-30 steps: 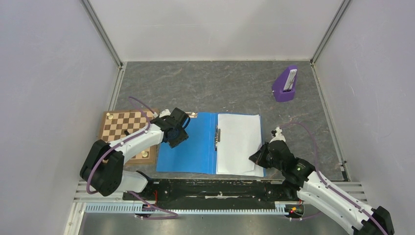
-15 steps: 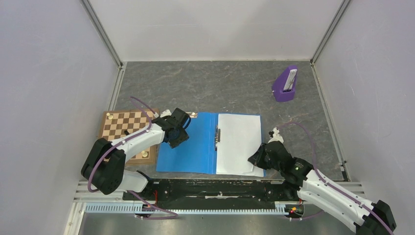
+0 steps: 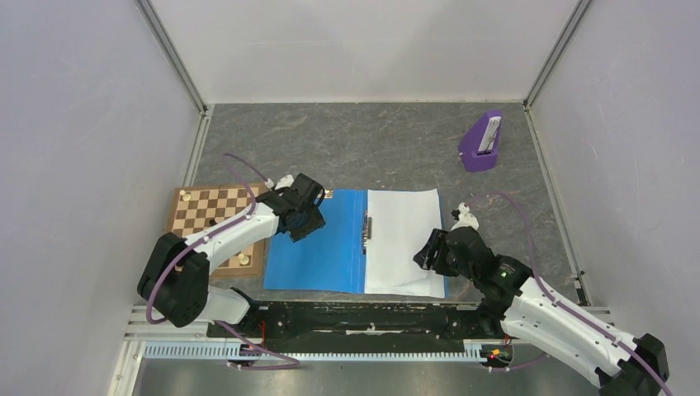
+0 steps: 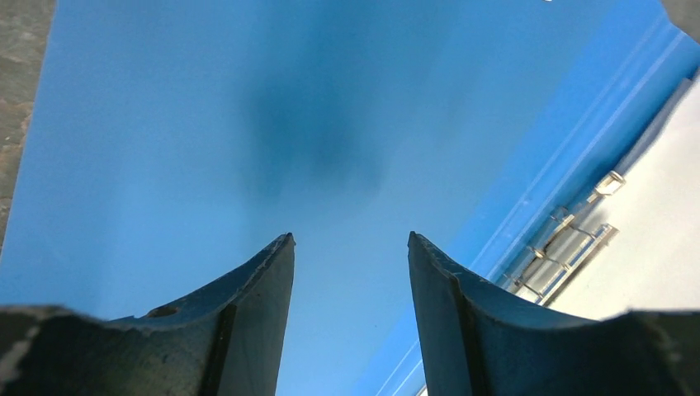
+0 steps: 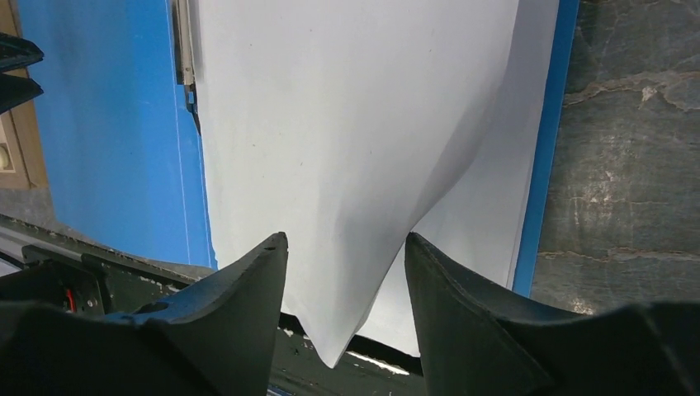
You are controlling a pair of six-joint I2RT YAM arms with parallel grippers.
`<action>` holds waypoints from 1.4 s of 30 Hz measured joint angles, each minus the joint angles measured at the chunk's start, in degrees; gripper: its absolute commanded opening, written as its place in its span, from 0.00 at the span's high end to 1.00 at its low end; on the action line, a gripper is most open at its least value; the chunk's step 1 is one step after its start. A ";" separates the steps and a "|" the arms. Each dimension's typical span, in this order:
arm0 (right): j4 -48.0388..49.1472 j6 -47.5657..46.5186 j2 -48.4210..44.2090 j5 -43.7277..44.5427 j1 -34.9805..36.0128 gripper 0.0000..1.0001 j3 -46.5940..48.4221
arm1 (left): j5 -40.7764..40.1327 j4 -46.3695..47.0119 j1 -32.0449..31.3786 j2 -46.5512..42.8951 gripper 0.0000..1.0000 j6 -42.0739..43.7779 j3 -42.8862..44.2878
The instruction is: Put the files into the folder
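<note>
A grey stone-patterned table (image 3: 363, 144) is seen across the middle of the top view. At its lower centre a thin bright-blue plastic folder (image 3: 318, 247) is laid open and flat, with a black and metal clip (image 3: 366, 228) along its middle fold. The plain white sheets of paper (image 3: 402, 235) are placed on the right half of the folder, just beside the clip; in the right wrist view a near corner of the top sheet (image 5: 347, 165) is seen raised and curved above the sheet below. A brown wooden chessboard (image 3: 206, 214) is found at the left, touching the folder's left edge or very near it. A purple wedge-shaped stand (image 3: 480, 142) is set in the upper right, well apart. The left gripper (image 4: 350, 247) is held over the blue left half, jaws parted, nothing between them. The right gripper (image 5: 345, 252) is held at the near right part of the sheets, jaws parted, and the lifted paper corner is seen between them, not clamped.
</note>
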 measured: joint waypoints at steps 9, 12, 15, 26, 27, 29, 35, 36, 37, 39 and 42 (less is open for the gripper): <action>-2.97 -2.71 1.75 -0.02 0.00 0.41 1.44 | 4.09 0.70 -5.20 0.98 0.57 3.50 6.71; -3.93 -3.41 2.40 -0.02 0.00 0.41 1.79 | 6.51 2.62 -8.70 2.89 0.68 3.41 8.20; -4.92 -3.89 2.95 -0.07 0.00 0.41 2.05 | 8.79 5.29 -12.41 5.51 0.75 3.28 8.85; -6.73 -5.25 4.74 -0.04 0.02 0.42 4.92 | 12.72 12.46 -20.74 15.17 0.93 1.55 10.97; -7.06 -5.33 4.74 -0.04 0.02 0.42 5.27 | 12.76 12.61 -20.96 15.74 0.94 1.46 10.97; -7.34 -5.44 4.74 -0.04 0.07 0.42 5.66 | 12.76 12.94 -21.05 16.63 0.96 1.38 10.95; -7.37 -5.68 5.11 -0.13 0.26 0.43 5.84 | 12.68 13.03 -21.05 18.71 0.98 1.36 10.93; -7.34 -5.66 5.25 -0.17 0.26 0.43 5.84 | 12.63 12.98 -21.05 18.91 0.97 1.33 10.86; -7.32 -5.66 5.33 -0.24 0.26 0.43 5.84 | 12.61 12.96 -21.05 18.99 0.98 1.33 10.78; -7.17 -5.64 5.46 -0.42 0.28 0.44 5.81 | 12.41 12.90 -21.05 19.15 0.98 1.33 10.58; -6.49 -5.62 5.60 -0.55 0.37 0.44 5.81 | 12.17 12.83 -21.05 19.54 0.98 1.33 10.21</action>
